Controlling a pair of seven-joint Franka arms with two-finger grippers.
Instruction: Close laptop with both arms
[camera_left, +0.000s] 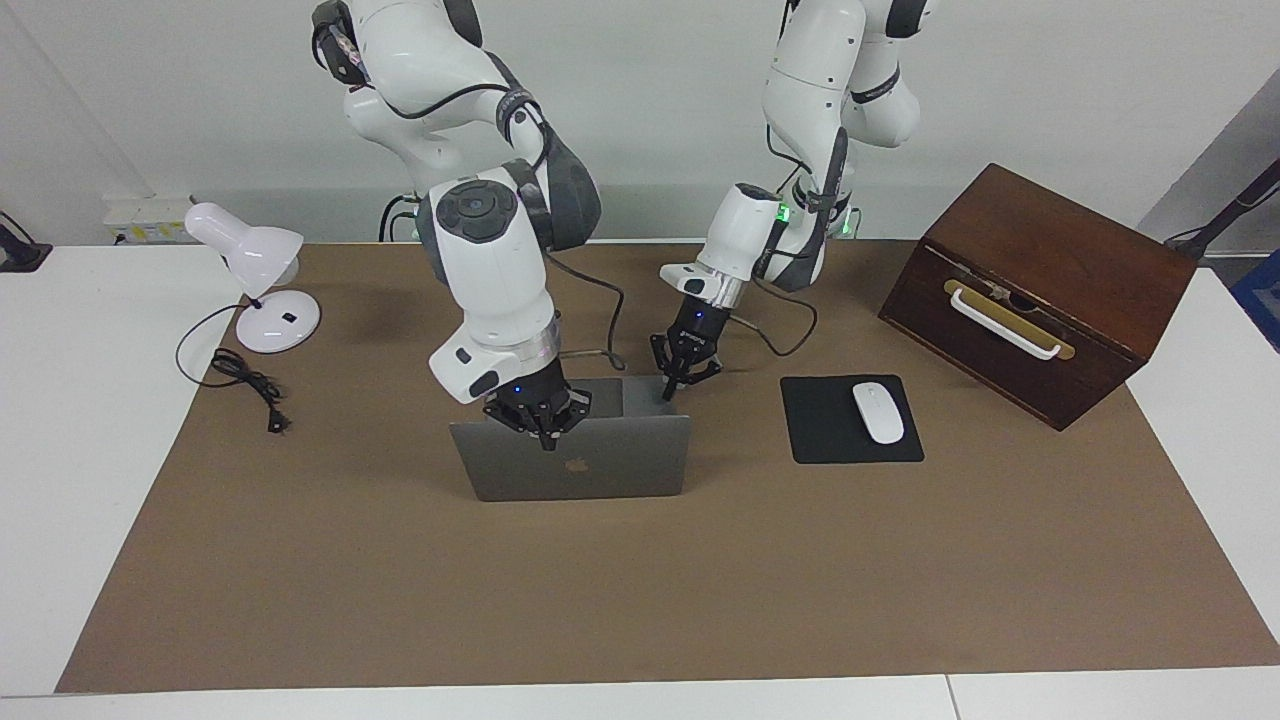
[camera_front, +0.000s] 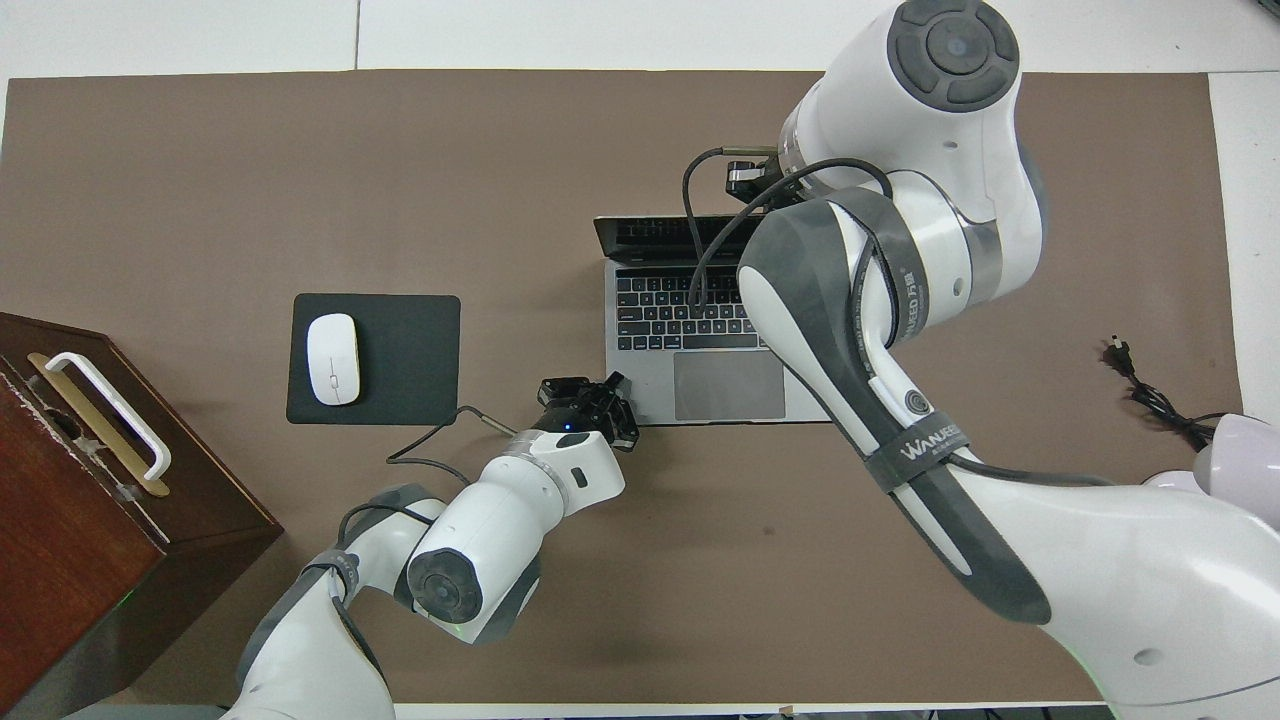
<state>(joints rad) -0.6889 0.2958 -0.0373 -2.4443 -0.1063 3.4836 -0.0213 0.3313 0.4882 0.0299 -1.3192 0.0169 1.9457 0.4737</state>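
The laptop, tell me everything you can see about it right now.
The laptop is thin, grey and metal-looking, with a logo on its lid. It stands open on the brown mat, lid roughly upright, dark keyboard and trackpad facing the robots. It sits beside the mouse pad, toward the right arm's end. The shut right gripper is at the lid's top edge; the shut left gripper is at the base's corner. Contact isn't clear.

Hidden and cut-off parts

From overhead the right arm (camera_front: 880, 300) covers the right pincer and part of the laptop (camera_front: 690, 375); the lamp (camera_front: 1245, 445) and wooden box (camera_front: 60, 500) run off the picture's edge there.
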